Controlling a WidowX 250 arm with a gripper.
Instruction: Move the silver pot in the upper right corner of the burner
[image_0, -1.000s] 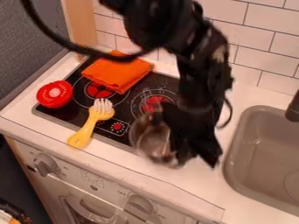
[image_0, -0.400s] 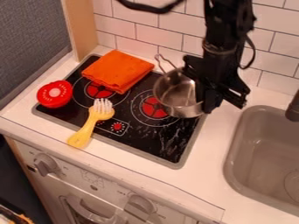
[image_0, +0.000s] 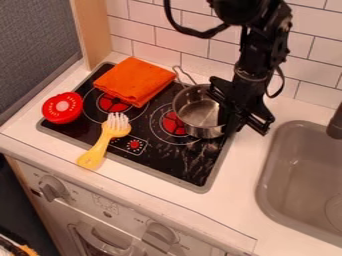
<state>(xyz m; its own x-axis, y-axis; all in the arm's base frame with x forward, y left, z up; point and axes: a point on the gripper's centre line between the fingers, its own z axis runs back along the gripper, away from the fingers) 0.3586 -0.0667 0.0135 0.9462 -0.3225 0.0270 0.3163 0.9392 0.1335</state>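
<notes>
The silver metal pot (image_0: 199, 112) is in the right half of the frame, above centre, at the upper right part of the black stovetop (image_0: 177, 161). It overlaps the right-hand red burner (image_0: 174, 125), part of which shows at the pot's left. Its wire handle (image_0: 182, 71) points to the upper left, near the right corner of the orange cloth. Whether the pot's base touches the stovetop cannot be told.

The black robot arm (image_0: 258, 55) enters at the top edge, right of centre. Its black two-finger gripper (image_0: 229, 120) is at the right side of the pot, closed on the pot's wall.

The folded orange cloth (image_0: 133, 81) lies across the stovetop's upper left part, beside the left-hand red burner (image_0: 113, 103). A round red lid-like object with a pale centre (image_0: 62, 107) is at the stovetop's left edge. A yellow brush with white bristles (image_0: 101, 145) lies aslant at the lower left of the stovetop, bristle end up, its handle end extending over the white counter (image_0: 267, 220). A small red control mark (image_0: 135, 144) is to the right of the brush.

A grey-beige sink (image_0: 294, 185) is set in the counter at the right edge of the frame, a dark faucet (image_0: 335, 124) at its upper right. White tiles (image_0: 200, 25) line the wall behind.
</notes>
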